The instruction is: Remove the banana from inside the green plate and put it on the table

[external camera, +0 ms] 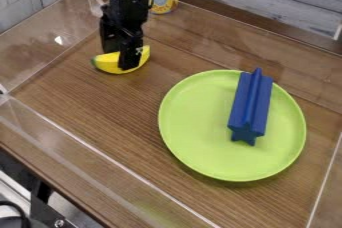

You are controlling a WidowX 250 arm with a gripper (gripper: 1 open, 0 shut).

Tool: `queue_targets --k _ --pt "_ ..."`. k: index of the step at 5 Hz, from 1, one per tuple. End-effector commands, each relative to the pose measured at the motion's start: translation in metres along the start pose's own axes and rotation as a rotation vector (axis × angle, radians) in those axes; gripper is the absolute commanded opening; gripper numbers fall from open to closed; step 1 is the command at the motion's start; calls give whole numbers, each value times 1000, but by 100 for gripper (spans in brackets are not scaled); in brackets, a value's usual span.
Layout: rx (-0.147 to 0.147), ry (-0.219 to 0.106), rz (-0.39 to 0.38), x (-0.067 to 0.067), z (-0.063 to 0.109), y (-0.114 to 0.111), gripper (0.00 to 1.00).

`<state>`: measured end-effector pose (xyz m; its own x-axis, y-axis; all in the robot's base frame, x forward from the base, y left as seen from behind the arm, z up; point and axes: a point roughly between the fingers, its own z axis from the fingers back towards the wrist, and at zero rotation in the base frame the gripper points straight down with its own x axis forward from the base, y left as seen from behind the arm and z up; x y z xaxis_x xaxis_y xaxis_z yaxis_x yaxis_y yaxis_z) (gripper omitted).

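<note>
Camera view, near right: green plate (214,142) on the table (94,122) carries only a blue block (250,103), lying lengthwise on its right half. Farther back left, well apart from the plate, the banana (118,61) lies on the wood, directly under the black gripper (123,56). Gripper points almost straight down, fingers spread wide either side of the banana, not clamped on it; whether they touch it is unclear.
</note>
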<state>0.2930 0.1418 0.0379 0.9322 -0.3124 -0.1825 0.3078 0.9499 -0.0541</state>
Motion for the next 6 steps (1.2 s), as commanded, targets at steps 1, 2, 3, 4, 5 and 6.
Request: queue_targets --k 1,2,3,4,5,6 --pt "46 -72 23 -3 26 7 100" --pt "40 -81 28 -4 25 9 100" --pt "35 -88 32 -5 23 10 100" --pt "31 -96 36 -5 21 12 100" --pt "26 -105 40 -5 20 14 100" --pt "22 -114 45 -5 19 15 100"
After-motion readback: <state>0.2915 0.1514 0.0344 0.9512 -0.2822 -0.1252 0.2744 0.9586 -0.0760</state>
